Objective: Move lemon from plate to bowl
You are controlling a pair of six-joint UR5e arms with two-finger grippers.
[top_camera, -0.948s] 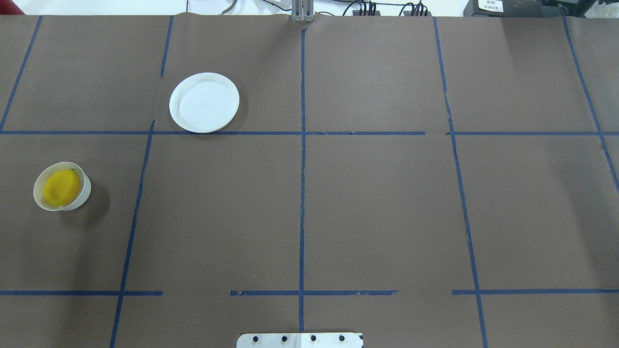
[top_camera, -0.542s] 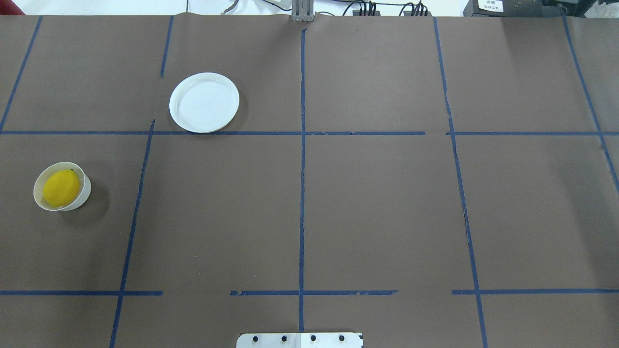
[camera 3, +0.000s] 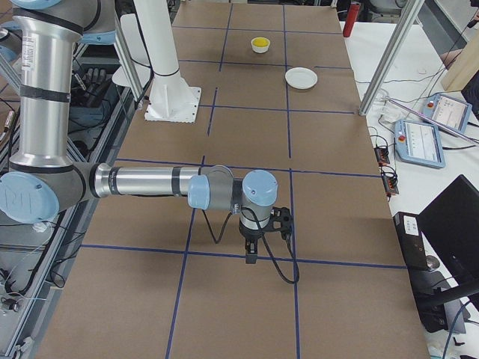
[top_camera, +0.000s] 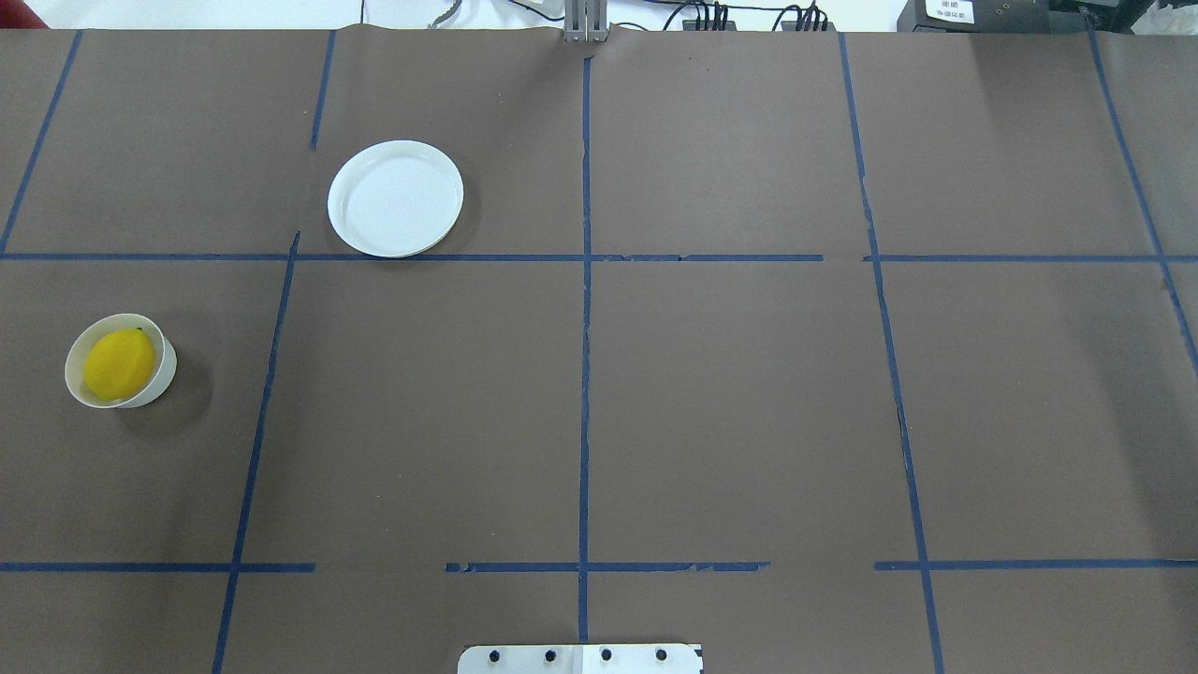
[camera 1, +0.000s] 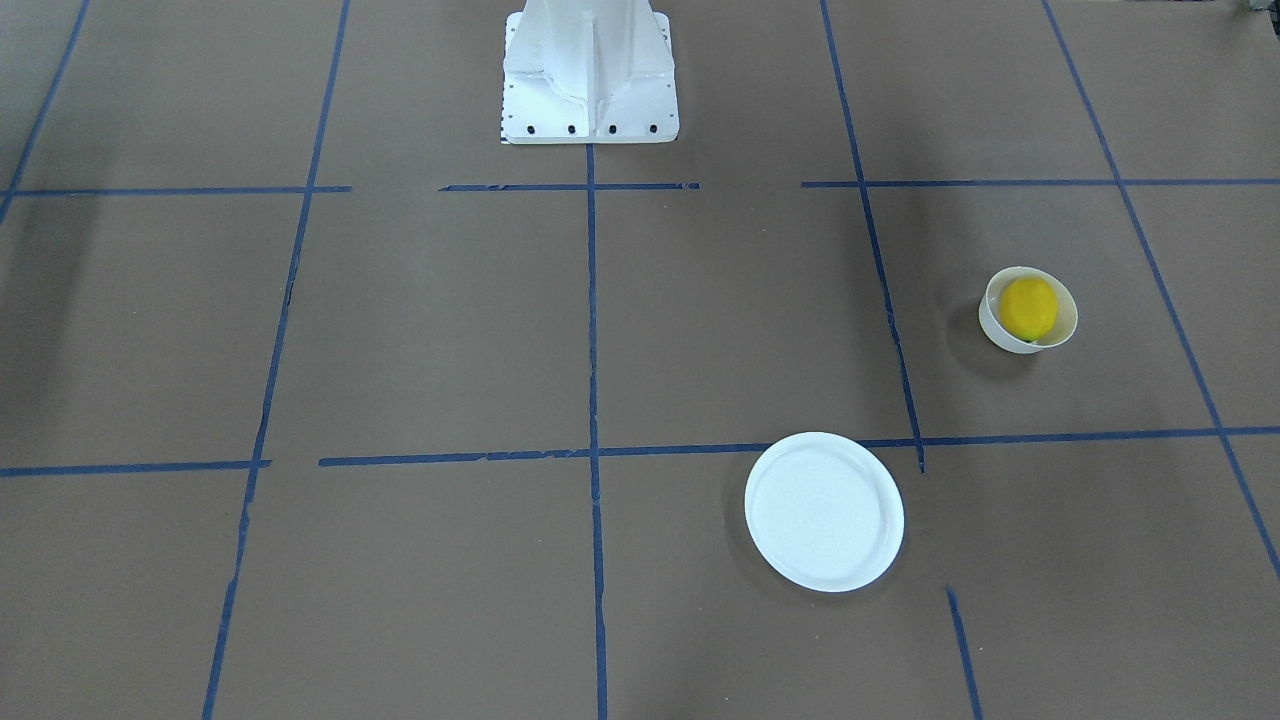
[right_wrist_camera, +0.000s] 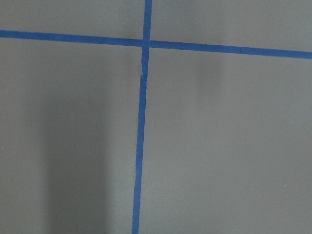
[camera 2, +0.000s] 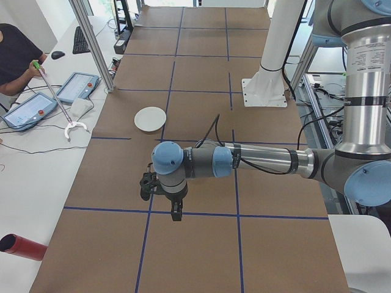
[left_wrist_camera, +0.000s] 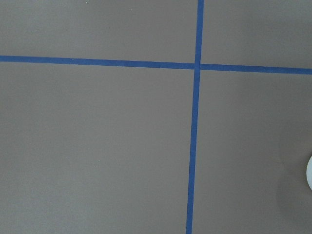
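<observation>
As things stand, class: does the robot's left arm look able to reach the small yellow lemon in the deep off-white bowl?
Probably yes. The small yellow lemon lies uncovered in the deep off-white bowl on the robot's left side, and the flat white plate sits well apart from it.

Brown paper-covered table [top_camera: 749,402], blue tape grid [top_camera: 584,374], white side desk [camera 2: 36,195], two teach pendants [camera 2: 77,86], aluminium posts [camera 2: 91,43]
</observation>
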